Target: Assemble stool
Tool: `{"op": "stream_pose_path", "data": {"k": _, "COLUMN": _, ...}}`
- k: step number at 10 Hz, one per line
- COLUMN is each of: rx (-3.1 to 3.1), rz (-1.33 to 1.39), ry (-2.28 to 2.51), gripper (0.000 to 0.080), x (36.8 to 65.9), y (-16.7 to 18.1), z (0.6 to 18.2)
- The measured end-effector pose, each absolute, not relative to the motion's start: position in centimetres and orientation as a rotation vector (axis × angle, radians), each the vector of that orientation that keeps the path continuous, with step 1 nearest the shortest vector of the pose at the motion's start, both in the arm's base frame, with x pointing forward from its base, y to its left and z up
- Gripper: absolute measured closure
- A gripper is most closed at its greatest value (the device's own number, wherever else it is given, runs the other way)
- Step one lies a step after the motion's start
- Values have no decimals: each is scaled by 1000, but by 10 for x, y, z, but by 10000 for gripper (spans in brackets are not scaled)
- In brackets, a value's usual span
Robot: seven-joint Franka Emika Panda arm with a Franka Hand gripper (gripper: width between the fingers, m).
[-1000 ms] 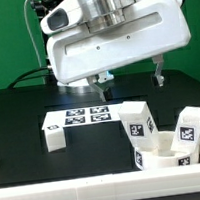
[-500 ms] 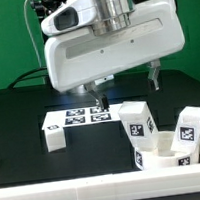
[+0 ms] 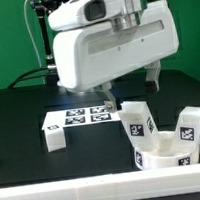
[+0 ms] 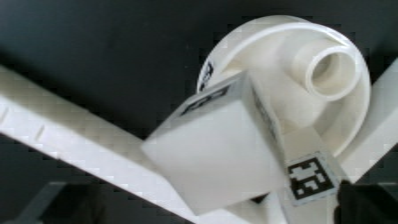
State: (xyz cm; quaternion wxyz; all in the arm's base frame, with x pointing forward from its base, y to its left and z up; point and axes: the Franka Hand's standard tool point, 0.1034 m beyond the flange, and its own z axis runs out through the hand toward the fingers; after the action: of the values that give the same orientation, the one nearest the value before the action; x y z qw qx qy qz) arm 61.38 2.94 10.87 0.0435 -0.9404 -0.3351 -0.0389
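Gripper: the big white robot gripper hangs over the black table, higher than all the parts.
Jaws: its two dark fingers are far apart and hold nothing.
Seat: the low round white plastic seat ring lies flat near the front of the table, toward the exterior view's right. The wrist view shows its round hole.
First leg: the first leg block, chunky white plastic with a black-and-white tag, leans at a tilt in the ring's left side. In the wrist view it covers part of the ring.
Second leg: the second leg block stands at the ring's far side, toward the exterior view's right.
Other block: a small white block lies well apart from the ring, on the exterior view's left.
Board: the flat white marker board lies just beside that block.
Rail: a long white rail runs along the table's front edge.
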Motion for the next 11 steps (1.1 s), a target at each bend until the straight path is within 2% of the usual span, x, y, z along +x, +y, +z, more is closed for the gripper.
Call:
{"op": "stream_pose_path", "data": {"k": 3, "rx": -2770, "rz": -104, "ry": -1326, "gripper": 151, "x": 612, "y": 28, "z": 101}}
{"op": "stream_pose_path", "data": {"k": 7, "rx": -2770, "rz": -80, "ry": -1305, "gripper": 151, "x": 608, "y": 38, "z": 90}}
{"op": "stream_pose_path", "data": {"k": 9, "rx": -2775, "rz": -73, "ry": -1286, "gripper": 177, "x": 607, "y": 39, "z": 87}}
{"op": "stream_pose_path", "data": {"k": 10, "rx": -2776, "rz": -73, "ry": -1284, "gripper": 393, "x": 607, "y": 38, "z": 87}}
{"op": "stream_pose_path", "data": {"k": 11, "rx": -2777, "rz": -73, "ry": -1282, "gripper": 462, "x": 607, "y": 38, "z": 87}}
